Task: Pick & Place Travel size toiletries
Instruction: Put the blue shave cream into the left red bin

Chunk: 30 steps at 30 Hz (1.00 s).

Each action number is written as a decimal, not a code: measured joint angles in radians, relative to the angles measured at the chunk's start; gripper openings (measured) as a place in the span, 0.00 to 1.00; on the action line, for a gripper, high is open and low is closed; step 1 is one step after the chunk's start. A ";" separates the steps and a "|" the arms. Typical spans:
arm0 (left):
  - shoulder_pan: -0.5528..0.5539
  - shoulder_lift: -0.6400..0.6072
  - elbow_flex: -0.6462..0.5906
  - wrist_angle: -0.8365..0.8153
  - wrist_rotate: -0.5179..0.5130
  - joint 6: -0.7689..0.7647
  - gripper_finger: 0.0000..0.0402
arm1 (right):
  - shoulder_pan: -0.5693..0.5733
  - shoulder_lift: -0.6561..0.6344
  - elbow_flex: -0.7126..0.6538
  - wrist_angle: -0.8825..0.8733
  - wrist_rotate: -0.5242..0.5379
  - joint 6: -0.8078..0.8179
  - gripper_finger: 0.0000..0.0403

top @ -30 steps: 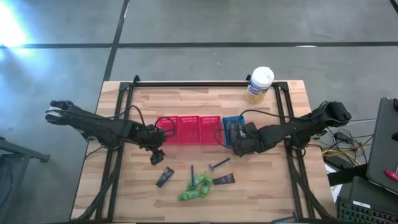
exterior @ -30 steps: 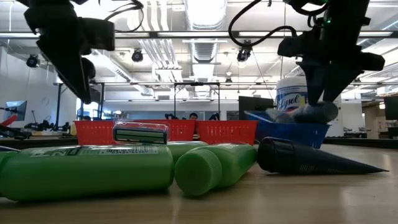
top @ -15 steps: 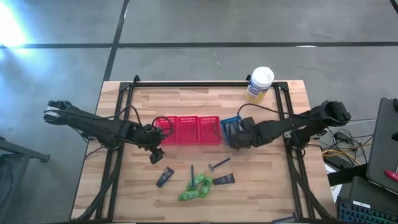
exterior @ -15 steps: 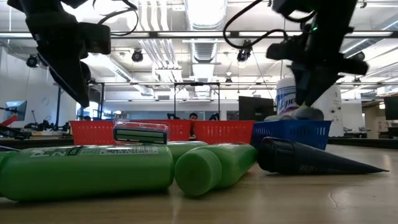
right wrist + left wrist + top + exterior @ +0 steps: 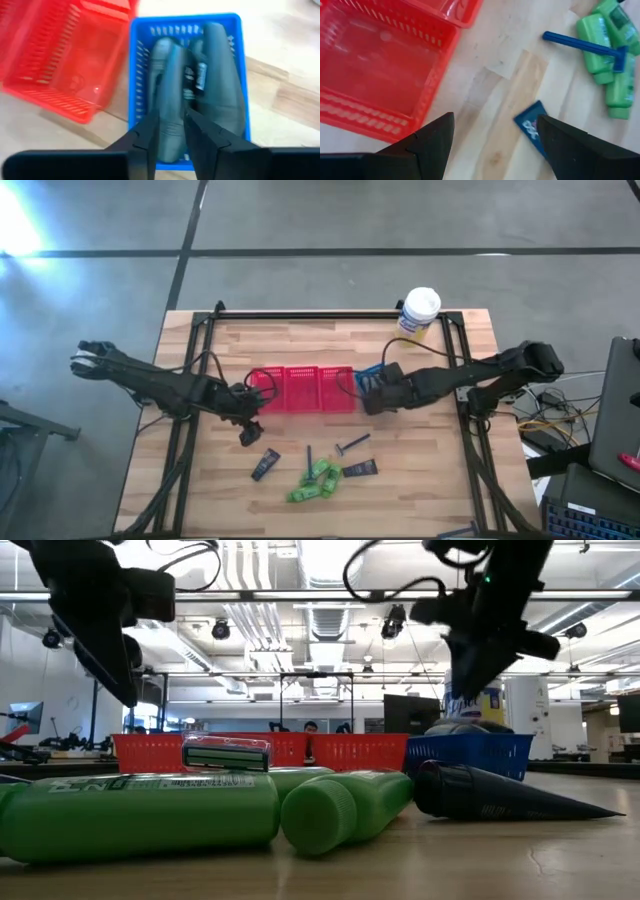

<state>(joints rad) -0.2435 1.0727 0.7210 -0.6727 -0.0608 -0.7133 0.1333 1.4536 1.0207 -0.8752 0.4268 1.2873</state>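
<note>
The right gripper [image 5: 172, 131] is seen above the blue basket [image 5: 135, 75], its fingers nearly closed with only a thin gap and nothing held between them. Dark grey tubes and bottles [image 5: 215, 75] are packed inside that basket, directly beneath the fingertips.

The left gripper [image 5: 492, 137] is held wide open and empty over bare wood, just beside the near corner of a red basket [image 5: 380, 75]. A dark tube [image 5: 532, 127] lies on the table between its fingers, farther off, with a blue razor [image 5: 585, 46] and green bottles [image 5: 612, 60] beyond it.

From above, the red baskets [image 5: 303, 388] are shown in a row at mid-table, the blue one touching their right end. The loose toiletries are clustered nearer the front edge: a dark tube [image 5: 264, 465], green bottles [image 5: 313, 482], a second razor [image 5: 352, 445] and another dark tube [image 5: 360, 470]. A white-lidded yellow canister [image 5: 418, 315] stands at the table's far edge.
</note>
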 joint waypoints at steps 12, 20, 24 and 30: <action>-0.226 0.171 0.014 -0.028 0.030 -0.443 0.72 | 0.036 -0.018 0.058 -0.001 0.022 -0.057 0.62; -0.294 0.402 0.152 -0.029 0.044 -0.601 0.78 | 0.044 -0.018 0.058 -0.014 0.012 -0.069 0.84; -0.314 0.504 0.235 -0.089 0.043 -0.628 0.79 | 0.059 -0.019 0.058 -0.031 0.004 -0.069 0.90; -0.347 0.609 0.293 -0.117 0.043 -0.657 0.78 | 0.099 -0.019 0.057 -0.034 -0.001 -0.063 0.91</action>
<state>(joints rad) -0.5907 1.6815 1.0142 -0.7893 -0.0177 -1.3701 0.2328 1.4342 1.0779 -0.9096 0.4259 1.2240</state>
